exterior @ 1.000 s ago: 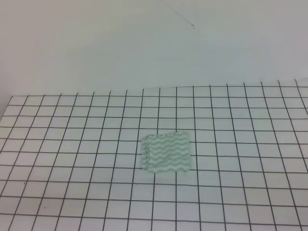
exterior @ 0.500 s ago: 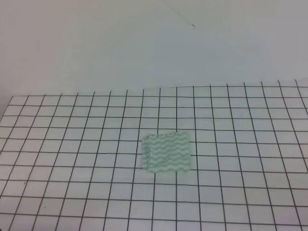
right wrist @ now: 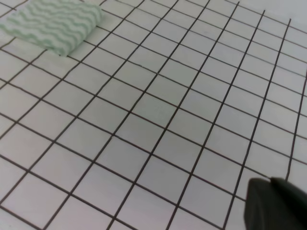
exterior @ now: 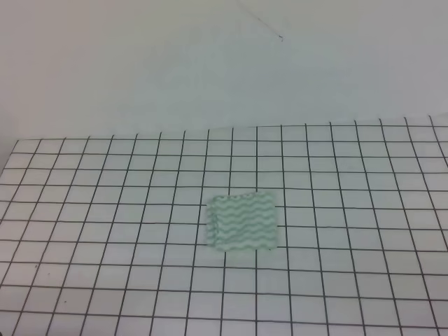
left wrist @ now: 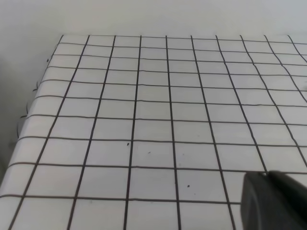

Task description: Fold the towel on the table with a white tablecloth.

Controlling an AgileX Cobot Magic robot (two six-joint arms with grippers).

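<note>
Towel lies flat, folded, on the table. Left gripper and right gripper: jaw state cannot be told.

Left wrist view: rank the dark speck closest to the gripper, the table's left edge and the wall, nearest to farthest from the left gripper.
1. Dark speck, low in the view, just left of the left gripper.
2. Table's left edge, far left.
3. Wall, at the top, beyond the table's far side.
</note>
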